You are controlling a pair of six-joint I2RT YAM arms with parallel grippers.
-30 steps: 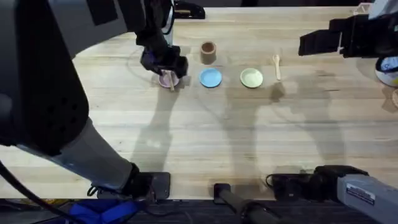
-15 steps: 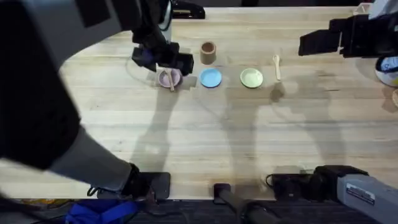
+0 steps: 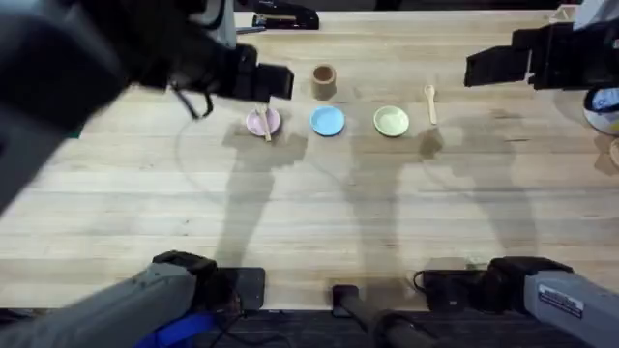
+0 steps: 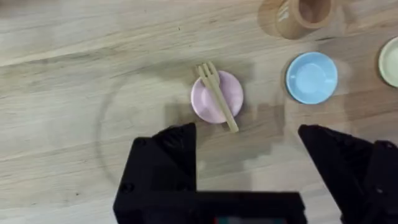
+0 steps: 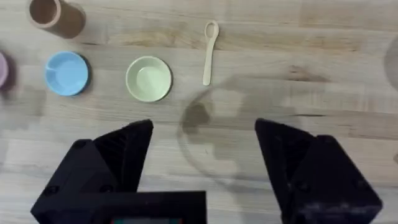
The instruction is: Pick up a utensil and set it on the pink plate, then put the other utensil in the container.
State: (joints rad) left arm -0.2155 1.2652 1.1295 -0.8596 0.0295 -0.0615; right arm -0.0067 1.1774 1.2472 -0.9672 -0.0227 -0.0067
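Looks like a robotics lab bench to me, not anybody's kitchen. There's a big pale wooden table (image 3: pixel 319 213) with two robot arms bolted at the near edge, cables and black mounting gear down there, and tiny toy-size plates lined up neatly. A black stapler (image 3: pixel 287 16) sits at the far edge.
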